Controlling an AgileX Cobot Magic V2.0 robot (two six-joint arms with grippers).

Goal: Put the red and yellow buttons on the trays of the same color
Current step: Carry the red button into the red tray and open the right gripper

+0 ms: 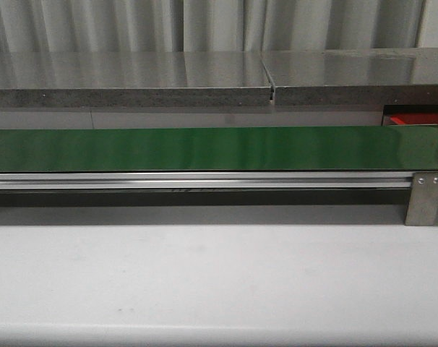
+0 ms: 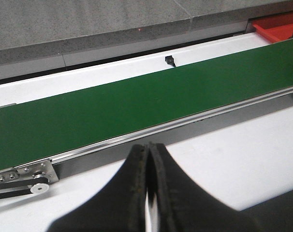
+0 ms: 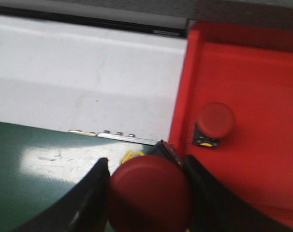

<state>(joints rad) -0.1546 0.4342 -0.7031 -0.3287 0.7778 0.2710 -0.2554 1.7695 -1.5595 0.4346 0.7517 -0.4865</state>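
My right gripper (image 3: 145, 166) is shut on a red button (image 3: 149, 195) with a black and yellow base. It hangs over the end of the green belt (image 3: 35, 188), beside the rim of the red tray (image 3: 253, 67). Another red button (image 3: 214, 120) stands inside that tray. My left gripper (image 2: 148, 147) is shut with nothing in it, over the white table (image 2: 243, 150) just in front of the belt (image 2: 137, 101). A corner of the red tray (image 2: 277, 26) shows past the belt's far end. Any yellow button or yellow tray is out of view. Neither gripper shows in the front view.
The conveyor's aluminium rail (image 1: 204, 181) and end bracket (image 1: 425, 196) run across the front view. A grey stone counter (image 1: 132, 79) stands behind the belt. A small black sensor (image 2: 169, 60) sits at the belt's far side. The belt's pulley and mount (image 2: 25, 179) are near my left gripper.
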